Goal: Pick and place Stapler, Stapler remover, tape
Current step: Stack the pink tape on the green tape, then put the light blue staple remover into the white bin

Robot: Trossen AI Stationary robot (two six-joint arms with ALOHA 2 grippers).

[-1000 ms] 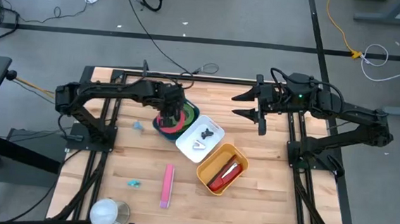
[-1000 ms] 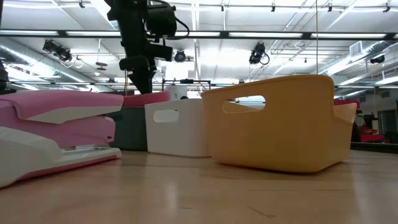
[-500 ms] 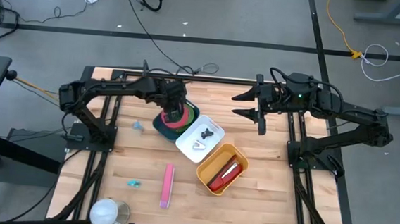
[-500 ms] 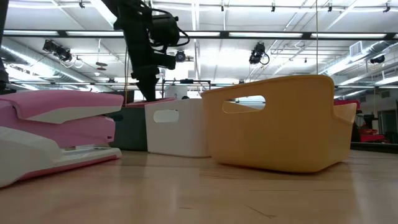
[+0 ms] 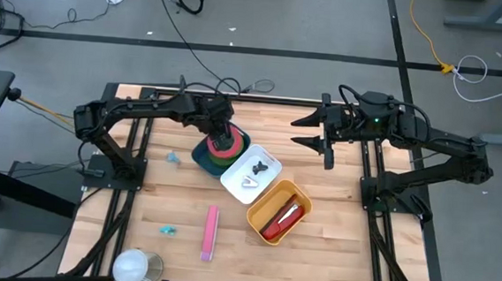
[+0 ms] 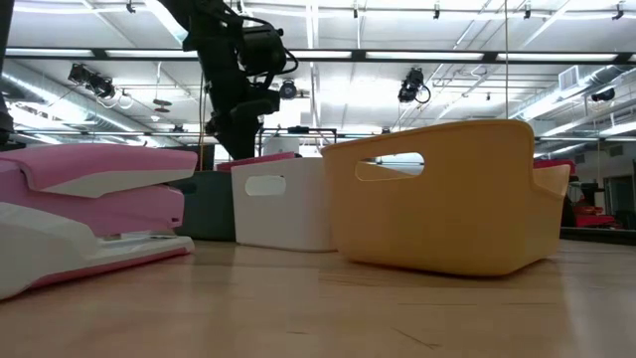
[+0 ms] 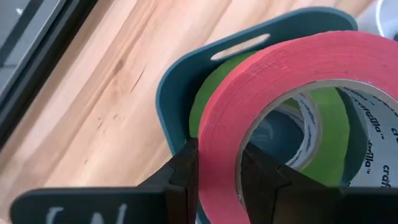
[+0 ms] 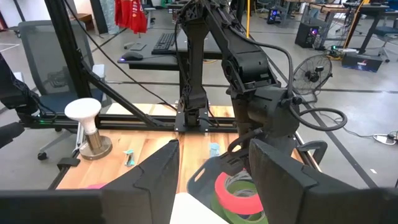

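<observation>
A red tape roll (image 7: 298, 62) sits in my left gripper (image 7: 217, 162) over the teal bin (image 7: 180, 81), which holds a green tape roll (image 7: 208, 99). From above, the red tape roll (image 5: 224, 147) covers most of the teal bin (image 5: 199, 155) at the table's middle far part. A pink stapler (image 5: 210, 232) lies flat on the table nearer the front. My right gripper (image 5: 326, 139) hangs open and idle over the table's far right part. My left gripper pinches the red roll's wall (image 7: 217, 134) with one finger inside the ring and one outside. The fingers come from above, slanting down. The roll sits tilted over the green roll in the teal bin; whether it rests on it, I cannot tell.
A white bin (image 5: 251, 171) with a black staple remover and a white item stands beside the teal bin. A yellow bin (image 5: 279, 213) holds a red stapler. Small teal bits (image 5: 173, 158) and a white cup (image 5: 136, 267) lie toward the left and near edges.
My left gripper, still shut on the red tape, has moved a little toward the table's far right, carrying the roll over the teal bin. The roll now shows tilted just above the white bin's rim in the low view.
</observation>
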